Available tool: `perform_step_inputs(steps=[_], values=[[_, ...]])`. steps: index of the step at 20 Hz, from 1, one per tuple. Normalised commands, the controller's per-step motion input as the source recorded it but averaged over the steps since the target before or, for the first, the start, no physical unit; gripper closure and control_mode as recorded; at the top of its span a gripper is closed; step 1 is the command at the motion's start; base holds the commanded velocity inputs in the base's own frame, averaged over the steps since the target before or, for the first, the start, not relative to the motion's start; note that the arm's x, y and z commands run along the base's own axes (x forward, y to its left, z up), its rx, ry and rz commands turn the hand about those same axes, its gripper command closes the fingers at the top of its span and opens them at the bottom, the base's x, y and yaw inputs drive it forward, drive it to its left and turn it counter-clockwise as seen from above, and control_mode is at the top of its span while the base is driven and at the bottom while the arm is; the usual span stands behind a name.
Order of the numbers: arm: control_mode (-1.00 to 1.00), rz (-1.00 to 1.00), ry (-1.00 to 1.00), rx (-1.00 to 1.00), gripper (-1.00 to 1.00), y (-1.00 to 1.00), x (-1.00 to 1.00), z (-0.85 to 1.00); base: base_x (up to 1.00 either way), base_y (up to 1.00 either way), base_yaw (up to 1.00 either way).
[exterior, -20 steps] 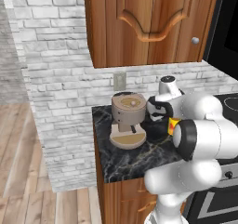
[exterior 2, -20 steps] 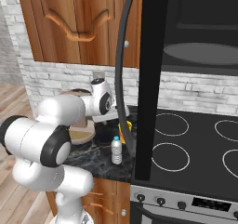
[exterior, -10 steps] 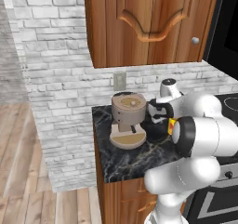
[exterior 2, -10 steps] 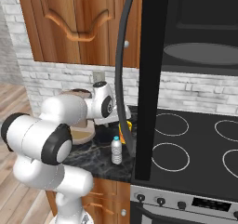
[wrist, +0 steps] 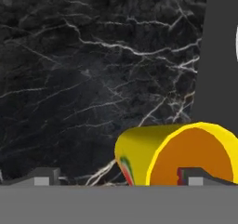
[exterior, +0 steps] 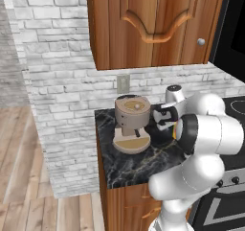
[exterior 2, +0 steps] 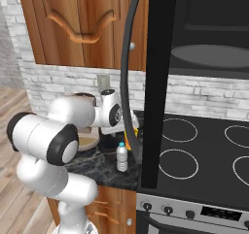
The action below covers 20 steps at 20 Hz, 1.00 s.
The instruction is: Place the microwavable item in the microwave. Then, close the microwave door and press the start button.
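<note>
Yellow cup [wrist: 174,153]: on the black marble counter [wrist: 83,79], seen from the hand view with its orange inside facing the camera and a red mark low on its side. In the right base view a sliver of it [exterior 2: 127,140] shows behind the door handle [exterior 2: 125,82].

Gripper [wrist: 116,176]: jaws spread wide, holding nothing; one fingertip [wrist: 44,175] over bare counter, the other in front of the cup's mouth.

Microwave door [exterior 2: 158,82]: swung open, edge-on, tall and black, just right of the cup.

Microwave [exterior 2: 214,29]: dark cavity above the stove [exterior 2: 204,150], round plate inside.

Water bottle [exterior 2: 122,157]: upright near the counter's front edge.

Coffee machine [exterior: 131,122]: beige, at the counter's back, left of the arm.
</note>
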Motion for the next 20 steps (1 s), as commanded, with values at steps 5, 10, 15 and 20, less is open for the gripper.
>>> perform_step_inputs(steps=[5,10,15,20], values=[[-1.00,0.00,0.06,0.00,-1.00,-0.05,0.00,-0.31,0.00,0.00,0.00],[-1.00,0.00,0.07,0.00,-1.00,0.00,0.00,-0.27,0.00,0.00,0.00],[-1.00,0.00,0.08,0.00,-1.00,0.00,0.00,-0.32,0.00,0.00,0.00],[-1.00,0.01,0.04,0.00,1.00,0.00,-0.07,-0.34,0.00,0.00,0.00]])
